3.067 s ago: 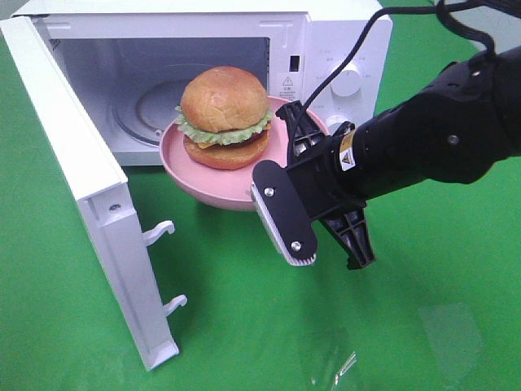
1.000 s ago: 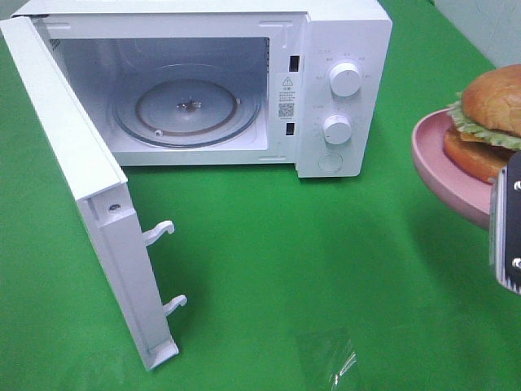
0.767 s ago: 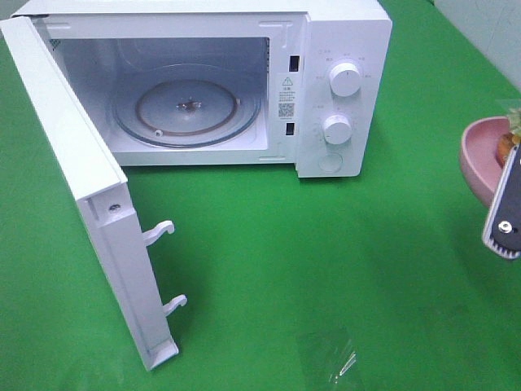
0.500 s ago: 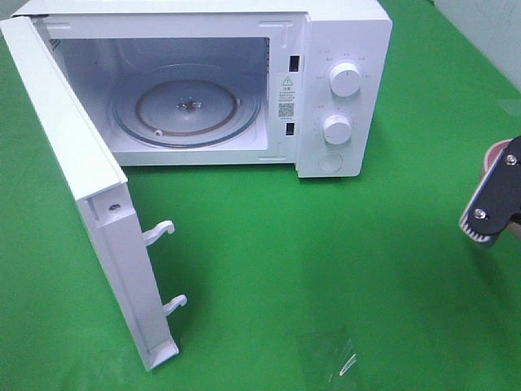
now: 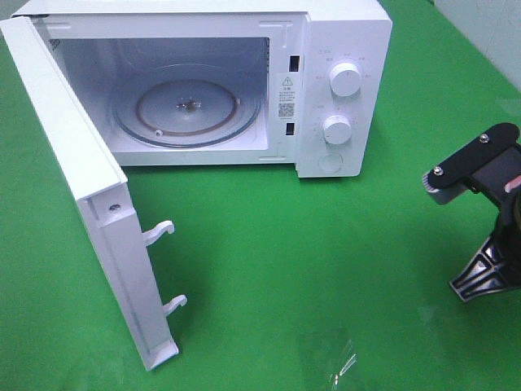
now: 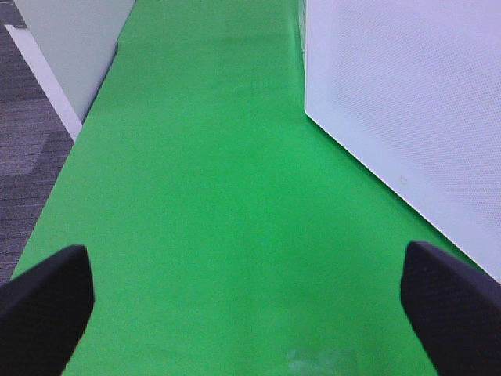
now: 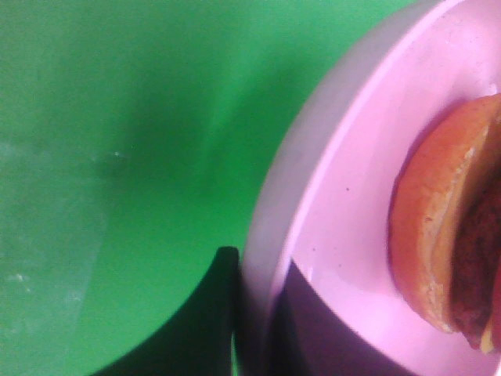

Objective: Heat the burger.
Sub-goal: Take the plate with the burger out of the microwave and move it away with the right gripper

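burger (image 7: 438, 235): loose, likely slides; carry by plate (image 7: 344, 180) rim | right gripper (image 7: 258, 313) pinches rim | left gripper (image 6: 250, 301) spread, empty

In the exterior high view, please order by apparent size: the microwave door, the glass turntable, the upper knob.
1. microwave door, though it stands nearest the camera, which enlarges it
2. glass turntable
3. upper knob
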Tool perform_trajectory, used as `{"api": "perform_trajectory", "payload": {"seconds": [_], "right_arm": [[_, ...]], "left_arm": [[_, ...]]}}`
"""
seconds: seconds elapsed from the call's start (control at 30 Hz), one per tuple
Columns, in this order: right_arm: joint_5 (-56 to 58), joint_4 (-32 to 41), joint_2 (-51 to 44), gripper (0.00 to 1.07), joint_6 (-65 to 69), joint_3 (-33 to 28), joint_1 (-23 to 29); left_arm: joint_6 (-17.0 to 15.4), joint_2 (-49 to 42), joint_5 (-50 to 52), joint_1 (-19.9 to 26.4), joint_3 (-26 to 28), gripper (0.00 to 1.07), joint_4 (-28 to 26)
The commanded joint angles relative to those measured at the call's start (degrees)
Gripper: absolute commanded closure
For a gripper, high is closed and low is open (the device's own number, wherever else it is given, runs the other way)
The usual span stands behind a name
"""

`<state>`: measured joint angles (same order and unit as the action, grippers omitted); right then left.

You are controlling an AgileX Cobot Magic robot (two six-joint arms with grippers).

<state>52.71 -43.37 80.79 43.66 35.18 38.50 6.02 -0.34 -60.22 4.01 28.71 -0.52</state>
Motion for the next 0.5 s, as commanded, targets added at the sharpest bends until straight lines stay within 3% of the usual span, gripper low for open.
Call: {"api": "perform_trajectory", "payload": {"seconds": [0.03,0.5], "right_arm": [[3.04,-3.72,5.39,1.07,5.04,3.95,-0.40],[1.72,-3.72,19.08,1.06,7.45,12.61,-0.52]], "left_arm": [[0.06,-0.97,0.74,0.17,-0.11,0.07,0.17],[0.06,-0.97,0.74,0.17,-0.11,0.07,0.17]]}}
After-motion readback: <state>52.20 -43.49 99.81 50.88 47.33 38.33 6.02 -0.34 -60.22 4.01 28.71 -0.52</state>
